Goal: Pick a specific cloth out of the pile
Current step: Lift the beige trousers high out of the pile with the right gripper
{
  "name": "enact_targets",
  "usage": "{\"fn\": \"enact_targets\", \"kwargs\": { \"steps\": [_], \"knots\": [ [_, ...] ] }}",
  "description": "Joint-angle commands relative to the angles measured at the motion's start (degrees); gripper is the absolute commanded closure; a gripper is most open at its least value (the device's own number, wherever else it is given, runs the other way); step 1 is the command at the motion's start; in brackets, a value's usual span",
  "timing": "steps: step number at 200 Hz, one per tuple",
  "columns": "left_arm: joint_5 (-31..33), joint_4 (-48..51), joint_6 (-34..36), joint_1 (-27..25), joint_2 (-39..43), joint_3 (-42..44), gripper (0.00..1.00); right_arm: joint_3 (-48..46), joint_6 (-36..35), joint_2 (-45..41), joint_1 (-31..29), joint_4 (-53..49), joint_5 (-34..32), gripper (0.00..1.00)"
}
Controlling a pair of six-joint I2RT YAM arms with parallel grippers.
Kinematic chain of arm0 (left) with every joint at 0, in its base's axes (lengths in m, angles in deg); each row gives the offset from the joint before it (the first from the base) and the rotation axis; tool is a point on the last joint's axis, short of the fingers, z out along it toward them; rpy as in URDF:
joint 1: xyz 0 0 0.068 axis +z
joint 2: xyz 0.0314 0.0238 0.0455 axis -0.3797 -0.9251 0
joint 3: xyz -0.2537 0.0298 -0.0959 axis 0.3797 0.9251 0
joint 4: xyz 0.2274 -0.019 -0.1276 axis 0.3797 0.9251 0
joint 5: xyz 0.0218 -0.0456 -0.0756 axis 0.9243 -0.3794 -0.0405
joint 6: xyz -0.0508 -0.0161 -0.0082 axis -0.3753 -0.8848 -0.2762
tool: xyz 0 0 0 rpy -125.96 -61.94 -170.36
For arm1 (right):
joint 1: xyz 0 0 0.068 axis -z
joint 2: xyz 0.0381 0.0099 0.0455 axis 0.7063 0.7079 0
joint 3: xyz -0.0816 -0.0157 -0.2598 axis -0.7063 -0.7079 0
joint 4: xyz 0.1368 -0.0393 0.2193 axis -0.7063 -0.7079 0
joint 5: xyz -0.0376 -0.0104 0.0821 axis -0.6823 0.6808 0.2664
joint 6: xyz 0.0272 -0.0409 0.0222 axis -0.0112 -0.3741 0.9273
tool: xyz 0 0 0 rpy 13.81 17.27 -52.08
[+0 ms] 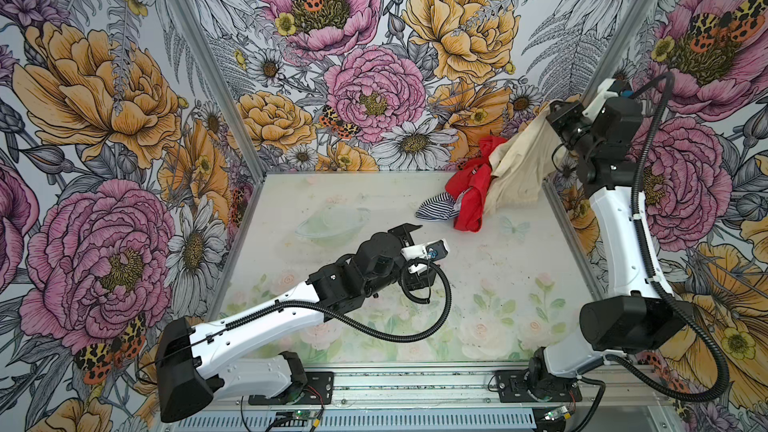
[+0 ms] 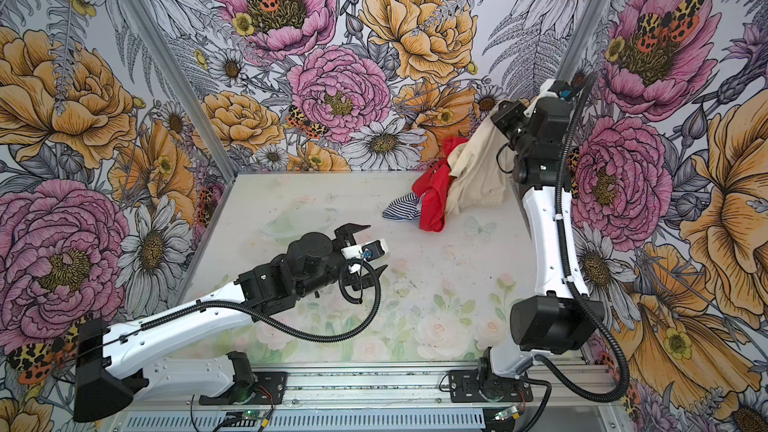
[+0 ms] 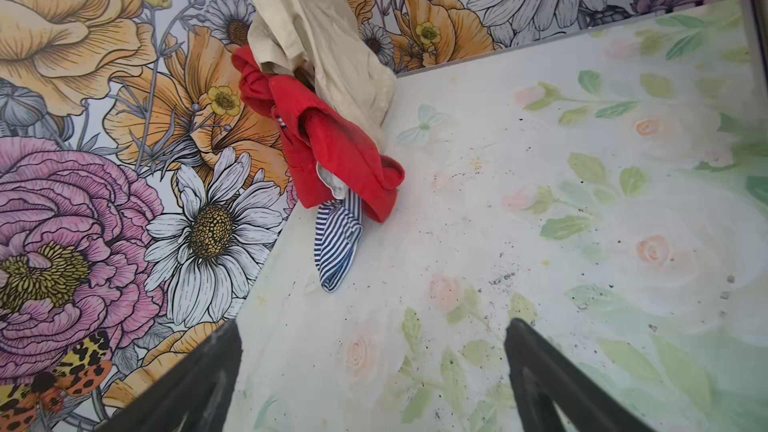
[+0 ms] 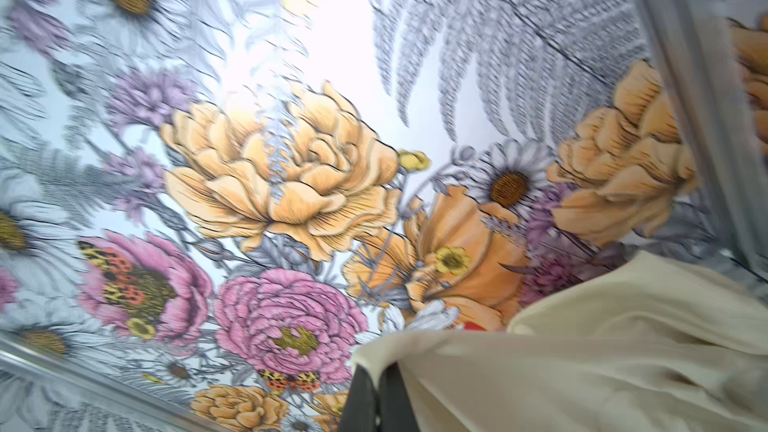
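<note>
The cream cloth (image 1: 519, 168) hangs from the right fingers (image 4: 363, 405), which are clamped on its top. Its lower part, far below them, leans on the red jacket (image 1: 469, 197) of the pile (image 2: 419, 207). The step in hand seems to be the lifting out. The next move, I think, needs a pull away from the jacket. The left fingers (image 3: 195, 388) stand wide apart and empty over the table (image 1: 498, 284).

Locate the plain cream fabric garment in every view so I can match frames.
A top view: plain cream fabric garment hangs from the right pincer over the table's far right corner.
A top view: same corner.
Left wrist: far off, against the floral wall.
Right wrist: close up, draped over the shut pincer.
Shared landmark: bright red jacket touching it; only a sliver shows in the right wrist view.
</note>
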Motion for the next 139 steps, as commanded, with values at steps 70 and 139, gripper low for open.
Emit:
{"fn": "enact_targets", "kwargs": {
  "steps": [70, 139],
  "knots": [
    [6.5, -5.8, -6.3, 7.7, 12.2, 2.5, 0.01, 42.7, 6.9, 19.1, -18.6, 1.8, 3.5, 1.00],
    [23.6, 8.8, -10.4, 7.6, 26.9, 0.8, 0.01, 46.1, 4.9, 25.5, -34.6, 16.3, -2.8, 1.00]
  ]
}}
